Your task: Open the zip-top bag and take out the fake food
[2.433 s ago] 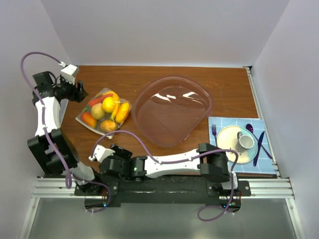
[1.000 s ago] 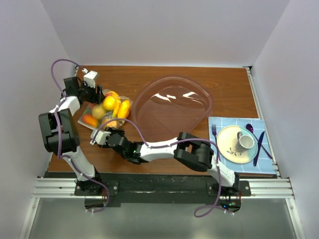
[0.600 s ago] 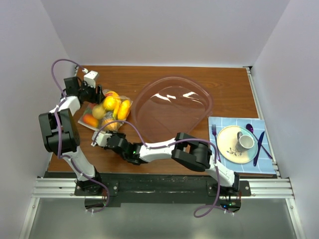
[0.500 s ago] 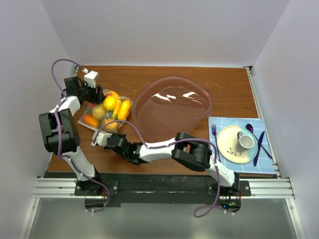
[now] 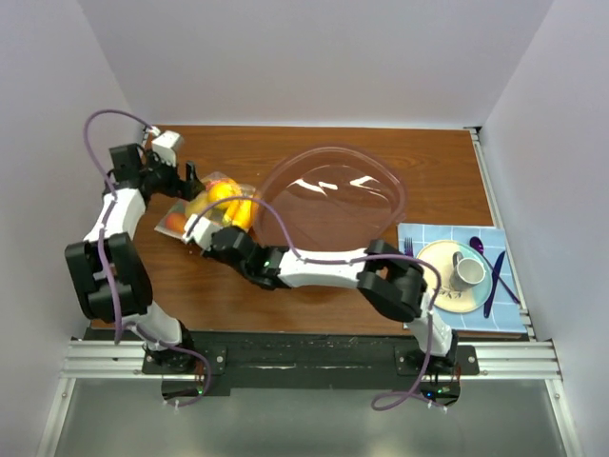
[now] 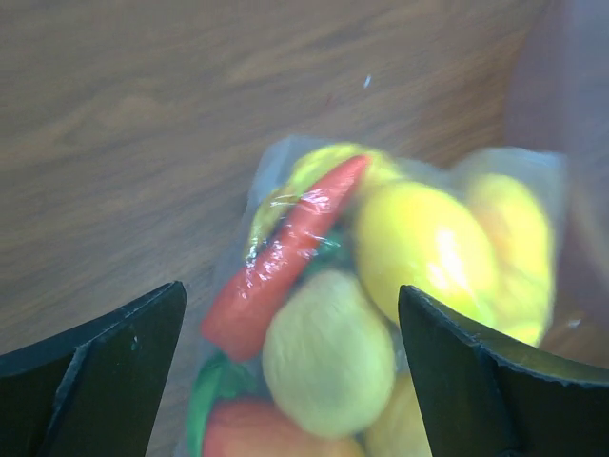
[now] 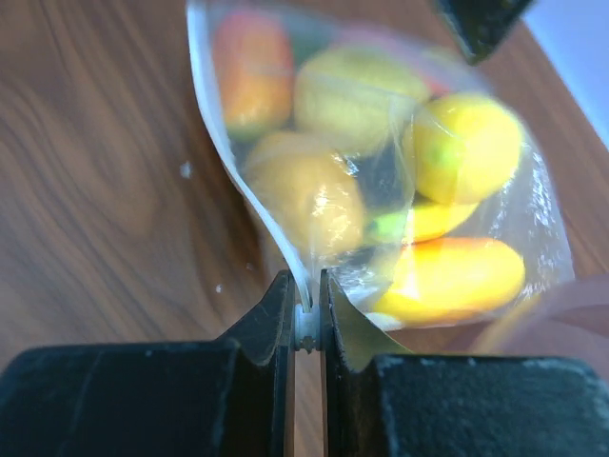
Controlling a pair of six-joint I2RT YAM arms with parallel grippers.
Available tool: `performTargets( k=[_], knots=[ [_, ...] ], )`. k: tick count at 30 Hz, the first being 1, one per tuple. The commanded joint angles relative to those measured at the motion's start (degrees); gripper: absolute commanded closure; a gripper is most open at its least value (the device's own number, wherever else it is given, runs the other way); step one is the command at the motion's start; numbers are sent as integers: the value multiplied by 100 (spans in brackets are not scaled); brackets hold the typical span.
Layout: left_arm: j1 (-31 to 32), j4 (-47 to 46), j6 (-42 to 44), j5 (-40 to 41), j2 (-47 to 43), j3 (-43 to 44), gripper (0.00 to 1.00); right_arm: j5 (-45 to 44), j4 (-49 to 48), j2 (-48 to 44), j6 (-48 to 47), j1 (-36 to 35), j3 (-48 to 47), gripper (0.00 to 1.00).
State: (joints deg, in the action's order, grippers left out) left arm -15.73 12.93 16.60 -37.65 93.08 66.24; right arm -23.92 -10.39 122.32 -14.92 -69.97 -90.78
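Note:
The zip-top bag (image 5: 217, 190) lies at the table's left, full of fake food (image 5: 231, 202). In the left wrist view a red pepper (image 6: 285, 249), a yellow lemon (image 6: 428, 243) and a pale green fruit (image 6: 328, 354) show through the plastic. My left gripper (image 5: 186, 178) hangs open just left of and above the bag, its fingers (image 6: 124, 367) wide on either side of the food, touching nothing. My right gripper (image 7: 306, 319) is shut on the bag's white zip edge, and the bag (image 7: 381, 181) stretches up from the jaws. From above, that gripper (image 5: 204, 225) sits at the bag's near edge.
A large clear pinkish bowl (image 5: 398, 200) stands right of the bag, its rim close to it. At the far right lies a blue checked cloth (image 5: 509, 319) with a plate (image 5: 430, 259), a cup (image 5: 468, 271), a fork and purple cutlery. Walls close in on both sides.
My left gripper has opened wider and come lower and to the right, toward the bag. My right gripper has moved toward the table's far side and shut on the bag's zip edge.

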Motion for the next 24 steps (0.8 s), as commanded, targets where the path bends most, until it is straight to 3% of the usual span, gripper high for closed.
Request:
performTargets(
  k=[1, 8, 10, 11, 12, 13, 14, 15, 16, 17, 18, 24],
  knots=[
    [-720, 412, -586, -1216, -781, 872, 0, 449, 274, -990, 893, 124, -545, 100],
    [-1705, 246, -1894, -3937, -1406, 1349, 0, 590, 836, -1298, 1254, 160, -1327, 100],
    [-1916, -612, -2491, -4564, -1634, 1199, 0, 564, 855, -1412, 1395, 160, -1372, 100],
    [-2012, -1112, -3487, -5124, -1696, 990, 0, 555, 855, -1439, 1439, 177, -1355, 100],
    [-2031, -2474, -4089, -5443, -1740, 866, 0, 564, 855, -1465, 1587, 195, -1311, 100],
    [-2022, -2914, -4547, -5698, -1732, 795, 0, 599, 863, -1500, 1658, 221, -1293, 100],
    [-2013, -2858, -4378, -5997, -1706, 925, 0, 599, 881, -1509, 1702, 239, -1284, 100],
    [-2013, -2005, -4028, -6017, -1723, 1039, 0, 634, 872, -1527, 1798, 256, -1258, 100],
    [-2031, -2100, -3990, -6017, -1845, 901, 0, 652, 881, -1527, 1834, 291, -1249, 100],
    [-2031, -2615, -4764, -6026, -1959, 682, 0, 635, 907, -1518, 1869, 300, -1258, 100],
    [-2014, -3856, -5128, -6026, -2065, 480, 0, 634, 925, -1527, 1870, 309, -1266, 100],
    [-1399, -4401, -4921, -6009, -2733, -180, 0, 459, 495, -1886, 2211, 511, -452, 100]
  ],
)
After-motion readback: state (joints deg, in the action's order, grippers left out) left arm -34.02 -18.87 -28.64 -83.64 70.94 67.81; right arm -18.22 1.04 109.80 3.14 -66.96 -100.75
